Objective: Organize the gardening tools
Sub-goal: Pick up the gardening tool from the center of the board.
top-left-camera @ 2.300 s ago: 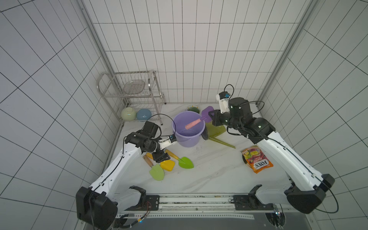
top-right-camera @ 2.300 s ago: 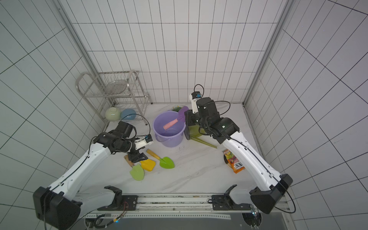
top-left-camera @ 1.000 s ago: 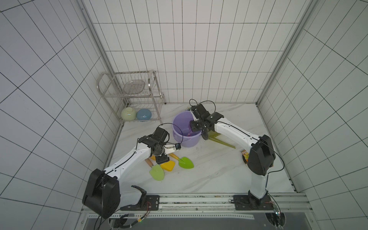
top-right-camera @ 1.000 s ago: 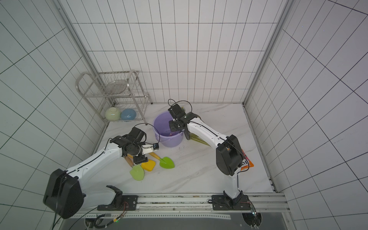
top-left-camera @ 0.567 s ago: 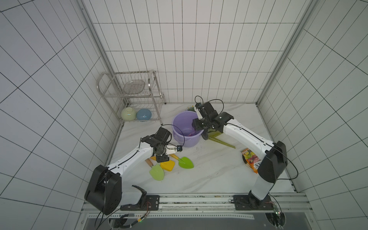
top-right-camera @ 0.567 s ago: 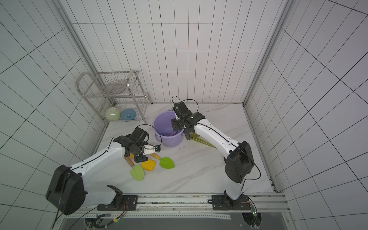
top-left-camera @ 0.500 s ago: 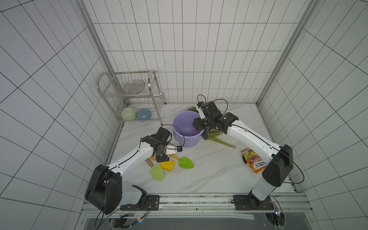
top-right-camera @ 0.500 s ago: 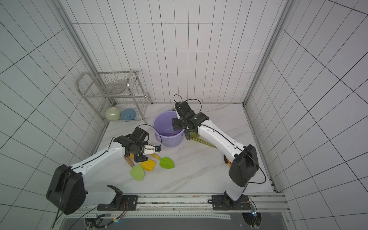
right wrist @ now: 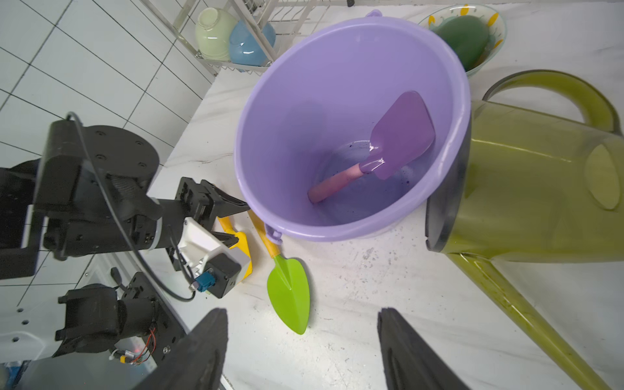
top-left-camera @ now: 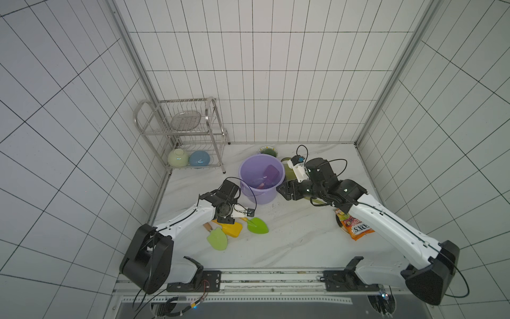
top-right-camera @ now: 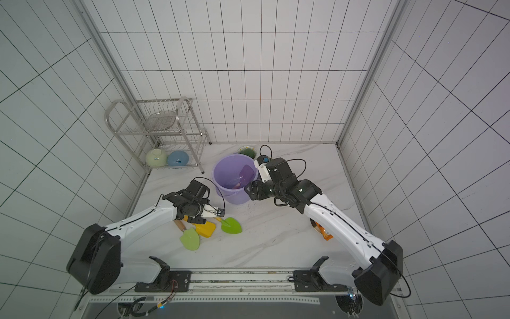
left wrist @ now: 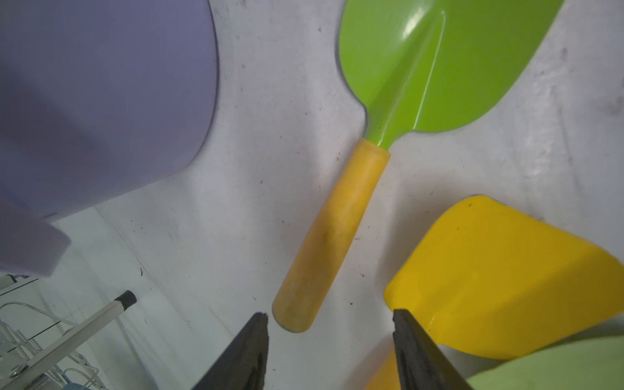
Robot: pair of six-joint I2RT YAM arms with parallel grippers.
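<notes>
Gone from the right gripper (top-left-camera: 287,190) is the purple trowel (right wrist: 398,138). A couple of seconds back it hung over the lilac bucket (right wrist: 243,141). Now it lies inside, and that arm has drawn back toward the front right, its fingers (right wrist: 202,344) spread wide with nothing between them.

The olive watering can (right wrist: 523,185) sits right against the bucket, and in both top views the right arm covers most of it. A snack bag (top-left-camera: 357,227) lies partly under the right forearm. A wire rack (top-left-camera: 187,132) with two bowls (top-left-camera: 178,158) fills the back left corner, and a small dish (top-left-camera: 267,150) sits behind the bucket.

On the left, the left gripper (left wrist: 329,317) hovers low over the marble with its fingers apart. The butt of the green trowel (left wrist: 422,67), a yellow handle, lies between them unpinched. The bucket wall crowds one side of that handle. The blade of the yellow trowel (left wrist: 499,287) sits close by the other finger and touches the pale green trowel (top-left-camera: 217,240). From above, the left arm hangs over most of those two handles.

The purple trowel rests slanted, pink handle down on the bucket floor and blade leaning up the inner wall nearest the can. The green trowel lies flat, handle end toward the bucket's foot and pointed blade toward the front right. The can's long spout also runs toward the front right.
</notes>
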